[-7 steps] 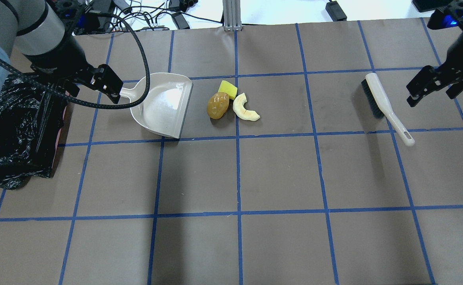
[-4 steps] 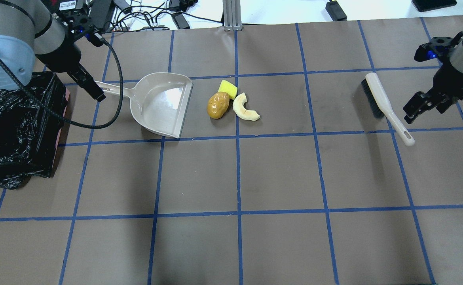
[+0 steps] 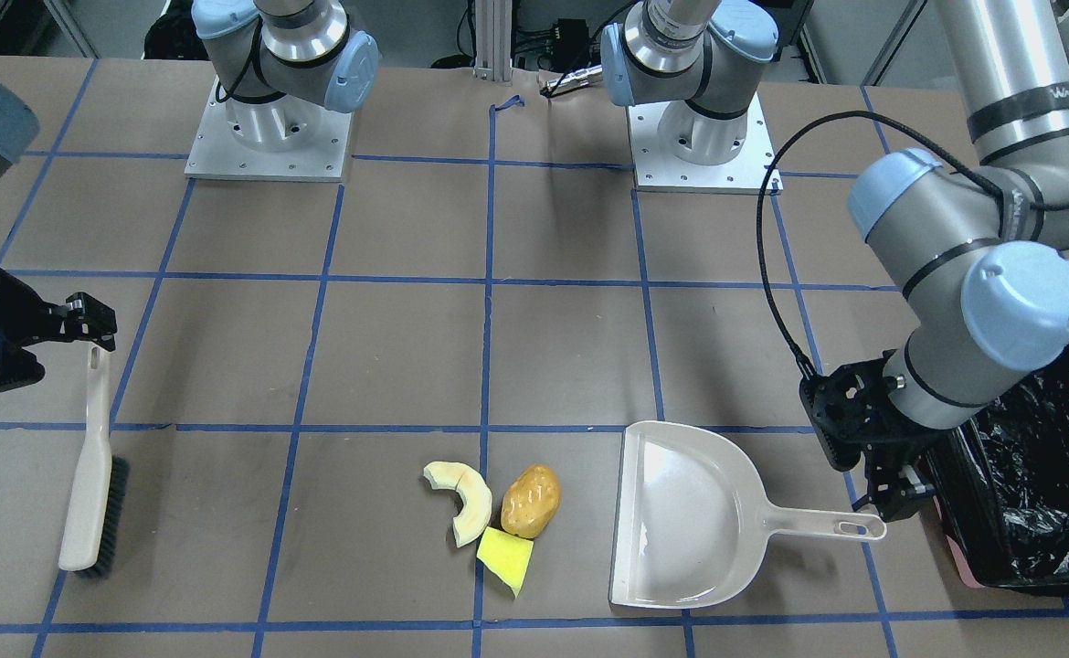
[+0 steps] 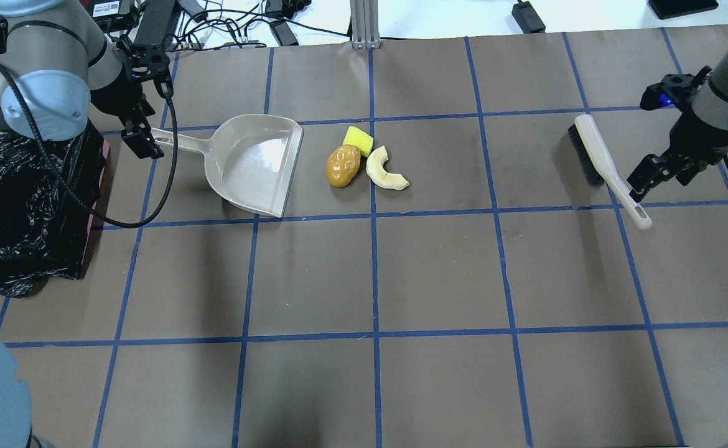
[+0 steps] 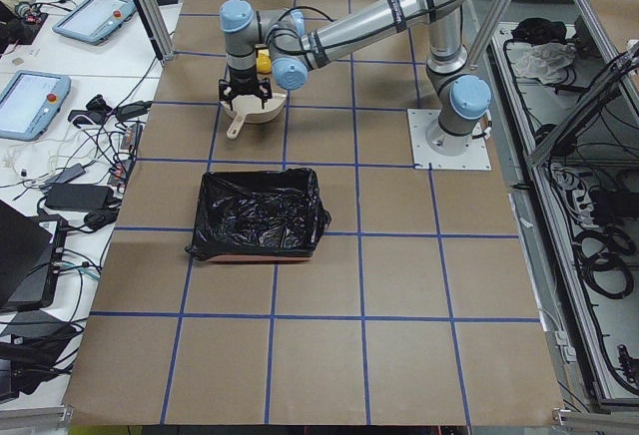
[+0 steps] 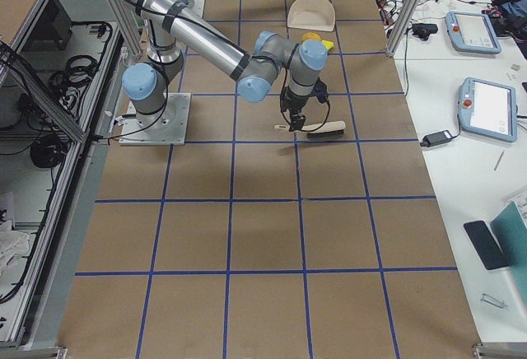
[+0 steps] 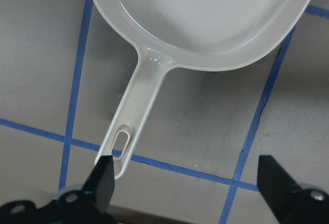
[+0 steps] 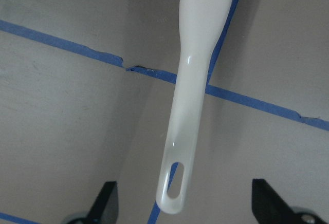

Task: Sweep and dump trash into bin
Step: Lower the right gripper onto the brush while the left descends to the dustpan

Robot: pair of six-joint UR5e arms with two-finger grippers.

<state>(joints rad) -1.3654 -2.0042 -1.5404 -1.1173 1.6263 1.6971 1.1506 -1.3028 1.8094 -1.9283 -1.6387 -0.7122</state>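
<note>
Tool pickup: both grippers' fingers spread wide over the handles.
Centre left gripper (image 7: pixel 187 183) on dustpan handle (image 7: pixel 139 106), which lies beside one finger; right gripper (image 8: pixel 186 201) straddles brush handle (image 8: pixel 193 95).

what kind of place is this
Probably a robotics lab: arm bases bolted to a table gridded with blue tape, teach pendants beside it, cables behind.

The overhead camera looked down on the table (image 4: pixel 438 274) from behind; the front camera faced it from across. 2 side cameras watched from the ends, far off. 2 wrist cameras sat close over the dustpan (image 7: pixel 205 18) and brush (image 8: pixel 193 95) handles, both shared overhead.
</note>
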